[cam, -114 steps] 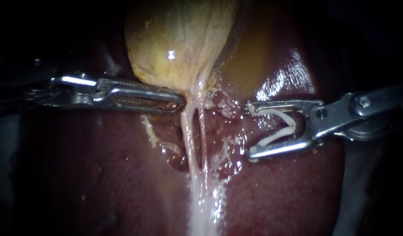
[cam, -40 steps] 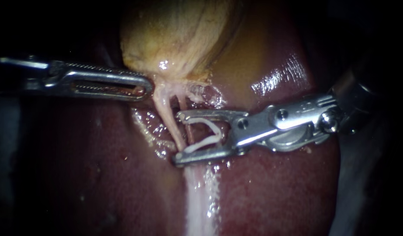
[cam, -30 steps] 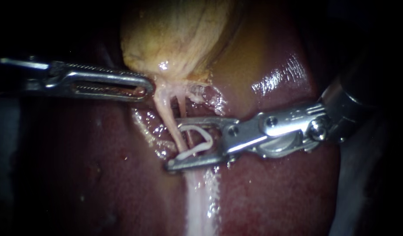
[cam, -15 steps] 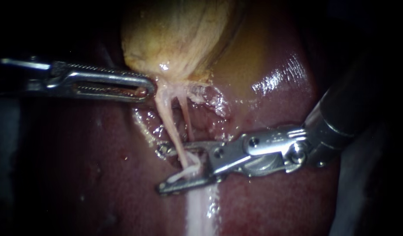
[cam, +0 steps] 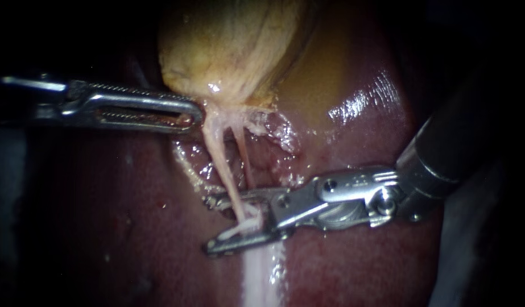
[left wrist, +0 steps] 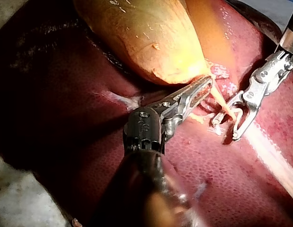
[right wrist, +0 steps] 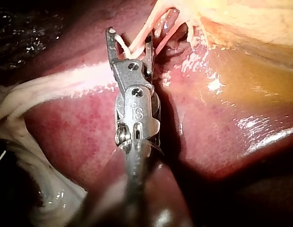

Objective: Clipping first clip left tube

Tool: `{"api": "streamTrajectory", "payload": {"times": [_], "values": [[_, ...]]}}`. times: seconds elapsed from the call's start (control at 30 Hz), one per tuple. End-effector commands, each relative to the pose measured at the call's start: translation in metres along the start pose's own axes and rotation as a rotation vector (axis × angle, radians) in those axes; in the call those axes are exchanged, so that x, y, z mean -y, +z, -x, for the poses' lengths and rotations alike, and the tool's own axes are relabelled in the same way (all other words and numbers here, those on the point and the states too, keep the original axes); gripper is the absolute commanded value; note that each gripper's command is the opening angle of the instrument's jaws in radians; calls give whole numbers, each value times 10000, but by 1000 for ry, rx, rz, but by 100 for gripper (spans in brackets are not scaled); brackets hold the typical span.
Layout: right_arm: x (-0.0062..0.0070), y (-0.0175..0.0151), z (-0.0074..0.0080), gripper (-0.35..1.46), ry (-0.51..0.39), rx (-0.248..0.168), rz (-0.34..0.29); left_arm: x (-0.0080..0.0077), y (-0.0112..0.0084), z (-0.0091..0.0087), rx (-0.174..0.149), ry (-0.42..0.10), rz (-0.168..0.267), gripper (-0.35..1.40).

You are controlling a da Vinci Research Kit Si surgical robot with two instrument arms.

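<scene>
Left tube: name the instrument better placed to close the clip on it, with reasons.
Right. The right instrument has its jaws astride the left tube, holding the white clip around it. The left instrument is shut on the gallbladder at its base, so it is occupied.

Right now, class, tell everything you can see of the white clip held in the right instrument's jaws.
The clip is a thin white strip, plastic by its look, folded into a narrow V. Its legs lie along the two jaws of the right instrument, which press it from both sides. The left tube runs between the legs, touching them and hiding part of them. The legs' tips stand apart, so the clip is not yet closed.
</scene>
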Motion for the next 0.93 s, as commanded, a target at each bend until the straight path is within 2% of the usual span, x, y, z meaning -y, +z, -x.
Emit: {"api": "streamTrajectory", "payload": {"times": [0.03,0.1,0.13,0.93], "values": [[1,0,0,-6,18,4,-8,0,0,0,0,0,0,-35],[2,-1,1,-30,35,14,-23,0,0,0,0,0,0,-35],[2,-2,2,-35,38,15,-29,0,1,0,0,0,0,-35],[0,-3,4,-35,63,17,-23,2,2,0,0,0,0,-35]]}}
